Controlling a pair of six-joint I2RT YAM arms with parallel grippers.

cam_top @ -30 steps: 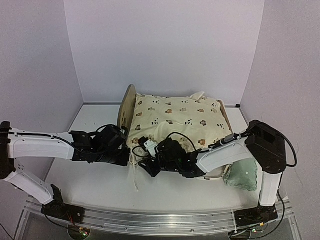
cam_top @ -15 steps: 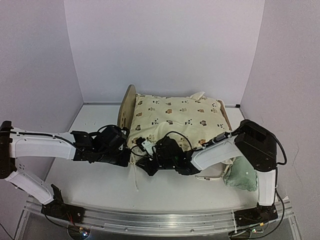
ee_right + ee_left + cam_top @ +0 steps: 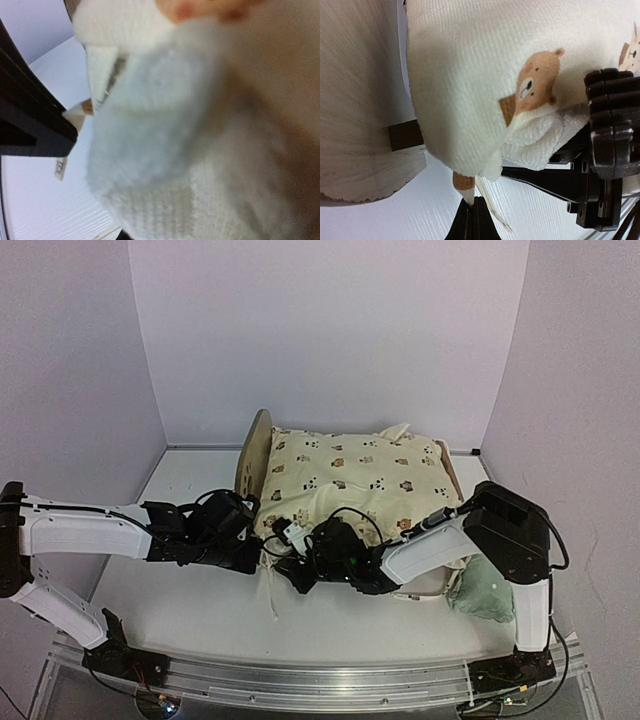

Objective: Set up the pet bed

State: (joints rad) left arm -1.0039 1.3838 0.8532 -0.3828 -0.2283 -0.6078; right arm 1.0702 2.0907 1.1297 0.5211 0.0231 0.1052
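Light-wood, arched-headboard pet bed (image 3: 257, 446) sits mid-worktop (image 3: 190, 612), carrying a cream bear-print cushion (image 3: 350, 475). At its near corner, the left pincer (image 3: 473, 216) is clenched beside a tie. Whether the right pincer (image 3: 298, 573) grips cannot be told.

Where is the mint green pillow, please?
In the top view, the mint green pillow lies at the right, beside the pet bed's near corner and the right arm.

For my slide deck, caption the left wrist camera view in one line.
Shut left gripper touches a tie hanging from the bear-print cushion corner, beside the wooden pet bed.
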